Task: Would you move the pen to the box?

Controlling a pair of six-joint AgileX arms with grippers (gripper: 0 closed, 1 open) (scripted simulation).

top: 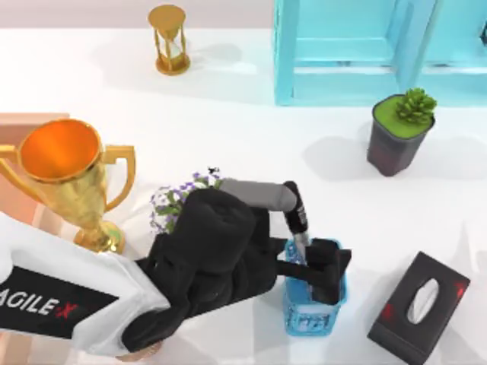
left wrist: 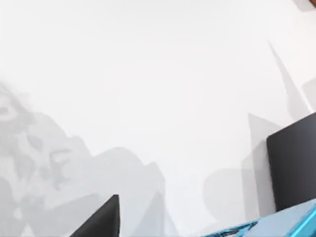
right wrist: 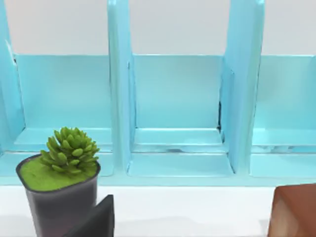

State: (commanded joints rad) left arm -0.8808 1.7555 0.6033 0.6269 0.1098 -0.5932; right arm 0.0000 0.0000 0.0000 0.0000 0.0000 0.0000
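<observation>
The left gripper (top: 329, 277) hangs over the blue cup (top: 313, 315), where the pen (top: 299, 220) leans, apparently for lifting. Whether its fingers are spread or pinching, I cannot tell. The box (top: 19, 122) lies just right of the cup. The right gripper (right wrist: 96, 219) idles, facing the shelf (right wrist: 177, 148).

White table (top: 251, 137) carries hourglass (top: 169, 39), gold trophy (top: 68, 179), turquoise shelf unit (top: 365, 49), potted succulent (top: 399, 131), black tissue box (top: 418, 306), blue mesh cup (top: 313, 308), salmon-pink box (top: 23, 129).
</observation>
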